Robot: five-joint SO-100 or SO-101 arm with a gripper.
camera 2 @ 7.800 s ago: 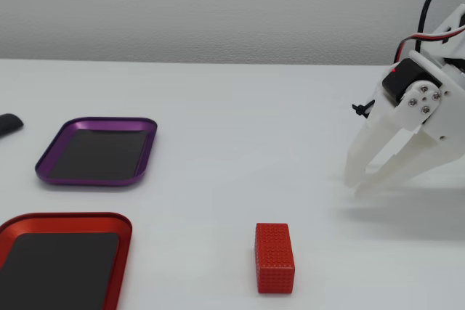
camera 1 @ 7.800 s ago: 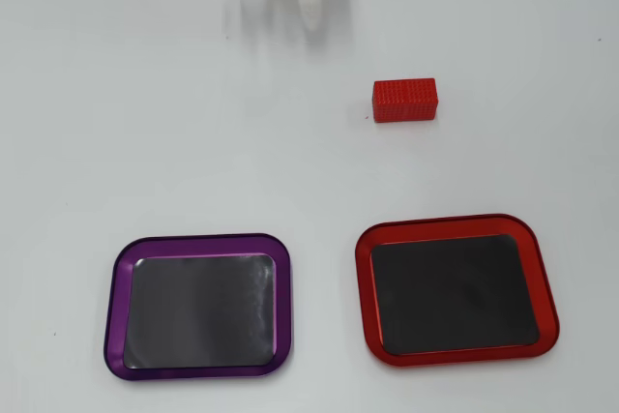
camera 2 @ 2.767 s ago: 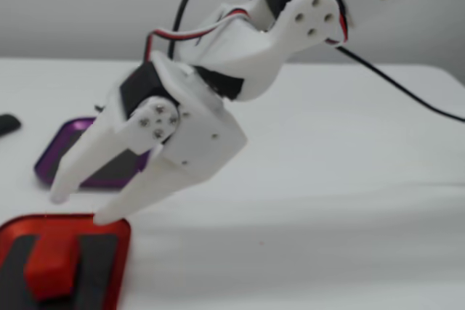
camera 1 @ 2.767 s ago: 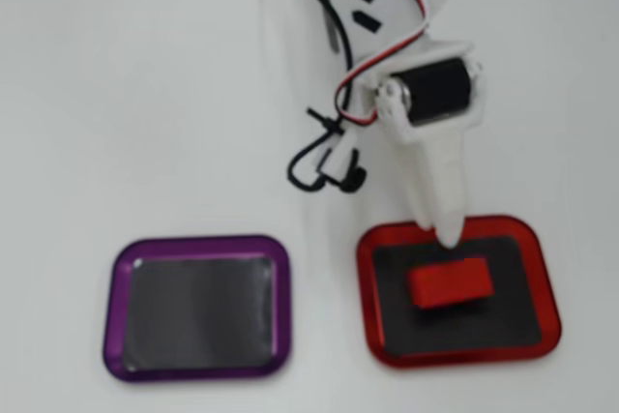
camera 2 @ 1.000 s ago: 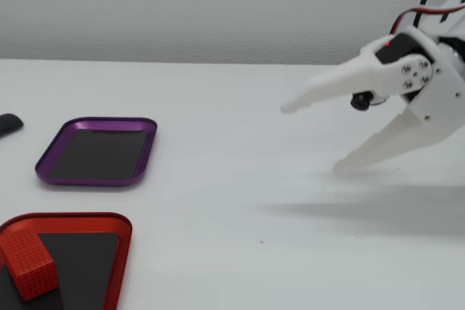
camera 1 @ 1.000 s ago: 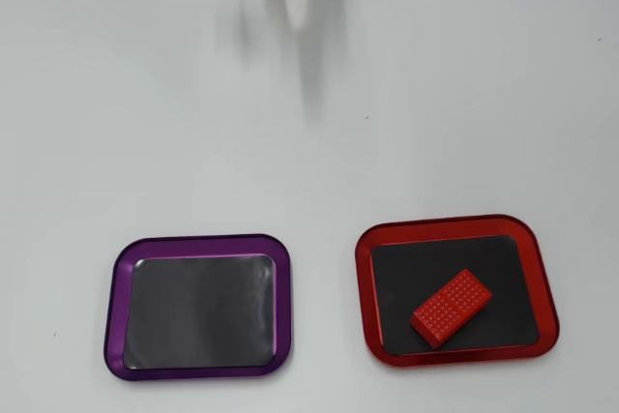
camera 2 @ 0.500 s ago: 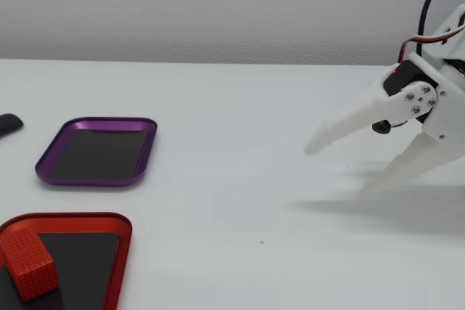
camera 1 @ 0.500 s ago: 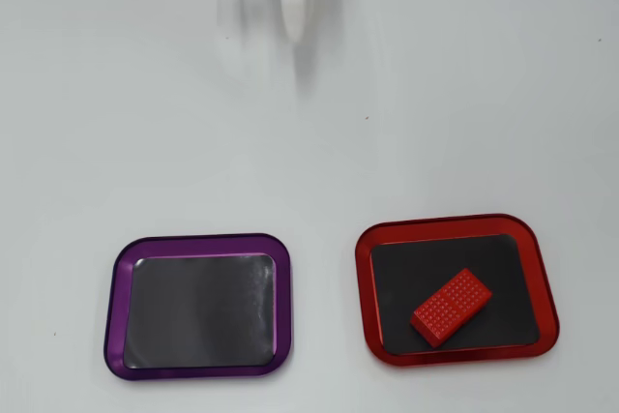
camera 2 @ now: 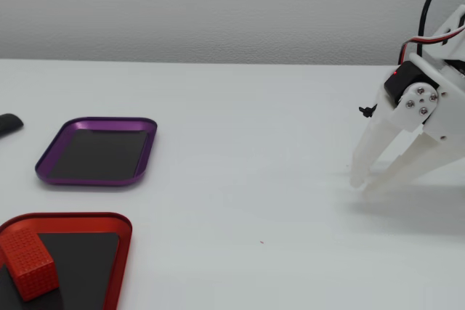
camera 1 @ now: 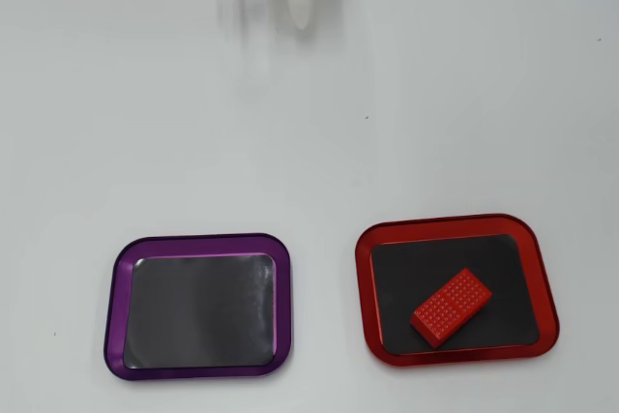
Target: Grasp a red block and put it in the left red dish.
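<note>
The red block [camera 1: 452, 308] lies tilted on the black base of the red dish [camera 1: 363, 282], which is on the right in the overhead view. In the fixed view the block [camera 2: 29, 263] sits in the red dish [camera 2: 73, 218] at the bottom left corner. My white gripper [camera 2: 362, 185] is far from it at the right of the fixed view, its tips down at the table and closed together, holding nothing. In the overhead view only part of the gripper [camera 1: 302, 18] shows at the top edge.
A purple-rimmed tray [camera 1: 116, 311] with a dark base stands empty left of the red dish in the overhead view; in the fixed view the purple tray [camera 2: 94, 123] is behind it. A small dark object [camera 2: 9, 124] lies at the left edge.
</note>
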